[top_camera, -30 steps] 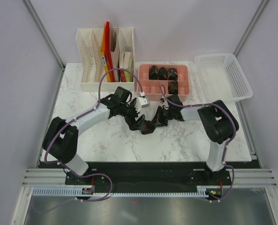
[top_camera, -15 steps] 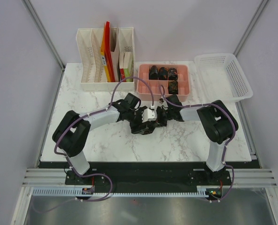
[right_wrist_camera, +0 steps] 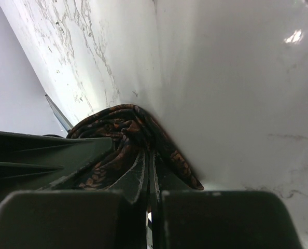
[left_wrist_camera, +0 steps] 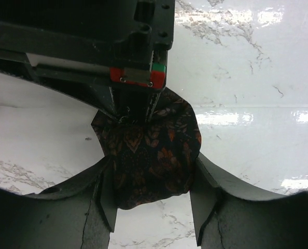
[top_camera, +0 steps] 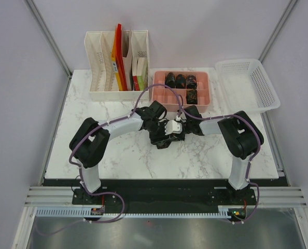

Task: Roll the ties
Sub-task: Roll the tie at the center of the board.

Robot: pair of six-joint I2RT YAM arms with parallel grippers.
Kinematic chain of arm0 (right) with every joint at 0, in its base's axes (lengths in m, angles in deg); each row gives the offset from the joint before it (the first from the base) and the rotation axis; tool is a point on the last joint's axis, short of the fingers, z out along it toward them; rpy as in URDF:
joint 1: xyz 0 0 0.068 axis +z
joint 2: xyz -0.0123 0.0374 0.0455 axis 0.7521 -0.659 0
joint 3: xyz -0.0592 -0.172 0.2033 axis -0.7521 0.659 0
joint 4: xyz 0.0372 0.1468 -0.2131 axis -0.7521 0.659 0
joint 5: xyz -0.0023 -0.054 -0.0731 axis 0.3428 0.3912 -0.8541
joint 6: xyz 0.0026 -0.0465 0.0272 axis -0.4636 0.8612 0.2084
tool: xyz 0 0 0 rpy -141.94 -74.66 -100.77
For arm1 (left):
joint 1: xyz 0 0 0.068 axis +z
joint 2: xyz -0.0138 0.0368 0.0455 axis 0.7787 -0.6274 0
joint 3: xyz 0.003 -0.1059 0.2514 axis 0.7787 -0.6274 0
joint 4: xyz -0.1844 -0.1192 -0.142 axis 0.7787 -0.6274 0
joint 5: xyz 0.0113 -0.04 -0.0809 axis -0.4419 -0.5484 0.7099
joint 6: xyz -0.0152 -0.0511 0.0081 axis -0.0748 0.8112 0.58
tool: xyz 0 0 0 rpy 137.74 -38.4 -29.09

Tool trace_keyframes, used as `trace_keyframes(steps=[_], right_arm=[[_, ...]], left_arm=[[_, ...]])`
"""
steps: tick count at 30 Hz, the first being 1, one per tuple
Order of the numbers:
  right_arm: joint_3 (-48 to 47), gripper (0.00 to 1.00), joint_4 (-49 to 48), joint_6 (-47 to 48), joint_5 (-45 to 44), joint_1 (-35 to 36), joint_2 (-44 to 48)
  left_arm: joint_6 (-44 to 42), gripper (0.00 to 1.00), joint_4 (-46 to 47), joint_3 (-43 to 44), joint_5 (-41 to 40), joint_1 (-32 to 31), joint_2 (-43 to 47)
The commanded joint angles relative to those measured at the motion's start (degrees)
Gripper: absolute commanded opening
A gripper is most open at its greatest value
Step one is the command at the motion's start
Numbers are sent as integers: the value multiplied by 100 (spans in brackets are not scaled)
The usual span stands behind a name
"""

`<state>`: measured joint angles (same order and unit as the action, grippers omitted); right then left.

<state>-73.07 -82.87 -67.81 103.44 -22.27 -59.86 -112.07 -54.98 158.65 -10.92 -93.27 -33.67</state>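
Now we hold the tie (left_wrist_camera: 149, 150) as a crumpled bundle with no clear long axis, squeezed by our left gripper (left_wrist_camera: 153, 174), its far edge pinched in our closed right gripper (right_wrist_camera: 150, 168), open marble table (top_camera: 117, 150) around both.

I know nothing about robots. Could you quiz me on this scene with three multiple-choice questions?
1. Where is the loose tie? A in the white basket; B on the marble table before the pink tray; C in the file rack.
2. How many rolled ties lie in the pink tray? A two; B four; C six.
3. The right tool is: A shut on the tie; B open over the basket; C out of sight.
Answers: B, the top view shows it bunched there; B, three in the back row, one nearer; A, its wrist view shows fabric pinched.
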Motion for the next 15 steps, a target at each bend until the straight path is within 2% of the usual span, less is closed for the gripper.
trace_keyframes(steps=[1,9,15], right_arm=[[211,0,264,53,-454,136,-288],[193,16,299,175,126,-250,-7],[88,28,782,500,390,-505,248]], left_arm=[[-137,36,-407,351,-236,-164,-476],[-270,32,-997,579,-333,-173,-995],[-366,30,-1199,720,-334,-155,-1250]])
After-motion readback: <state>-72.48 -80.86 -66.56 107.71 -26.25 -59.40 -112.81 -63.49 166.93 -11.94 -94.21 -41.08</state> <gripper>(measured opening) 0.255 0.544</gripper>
